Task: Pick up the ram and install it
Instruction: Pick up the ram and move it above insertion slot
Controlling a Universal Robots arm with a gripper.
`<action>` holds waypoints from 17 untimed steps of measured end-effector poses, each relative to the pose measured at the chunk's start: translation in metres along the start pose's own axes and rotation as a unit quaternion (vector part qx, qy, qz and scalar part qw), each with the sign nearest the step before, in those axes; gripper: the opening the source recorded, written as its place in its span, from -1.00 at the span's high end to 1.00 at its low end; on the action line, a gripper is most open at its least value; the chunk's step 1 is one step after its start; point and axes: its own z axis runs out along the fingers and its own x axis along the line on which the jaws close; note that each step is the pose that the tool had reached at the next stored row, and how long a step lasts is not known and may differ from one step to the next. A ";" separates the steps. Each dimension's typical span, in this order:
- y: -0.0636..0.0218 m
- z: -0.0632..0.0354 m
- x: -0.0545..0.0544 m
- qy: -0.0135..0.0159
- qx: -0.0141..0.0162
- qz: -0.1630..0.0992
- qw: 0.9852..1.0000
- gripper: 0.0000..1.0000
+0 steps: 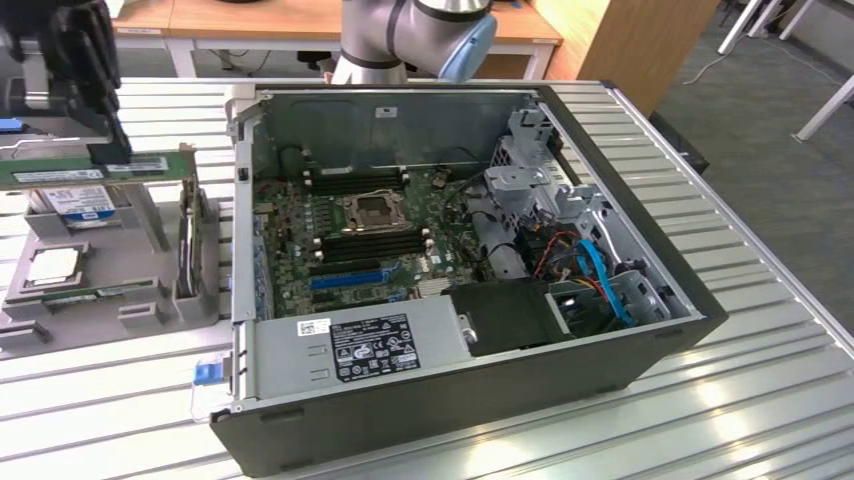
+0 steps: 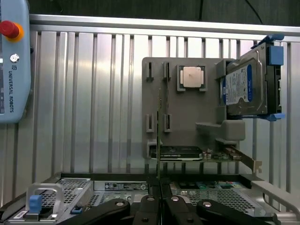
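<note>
The gripper [image 1: 104,150] is clenched on the ram [image 1: 80,170], which in the exterior view hangs level at its six o'clock.

Slatted metal table [image 1: 761,390], computer case [image 1: 467,415], grey fixture [image 2: 187,110]

Both views are bright, lit evenly from overhead; the ribbed metal table [image 2: 105,93] beyond the claw [image 2: 159,202] carries long pale streaks of glare along its slats; in the exterior view the strongest sheen lies well away from the claw, on the far side of the computer case [image 1: 441,420]; the case's inner walls stand in soft shadow; the claw itself shows as a dark mass against the shining table; the ram [image 1: 94,168] in its grip is evenly lit; the grey tray [image 2: 187,112] beneath the claw casts only faint, diffuse shadows.
</note>
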 end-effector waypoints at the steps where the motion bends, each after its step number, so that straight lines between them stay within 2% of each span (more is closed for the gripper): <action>1: -0.0035 -0.0001 0.000 0.000 0.000 0.000 1.000 0.77; 17: -0.0586 -0.0021 0.000 0.000 -0.001 -0.001 1.000 0.77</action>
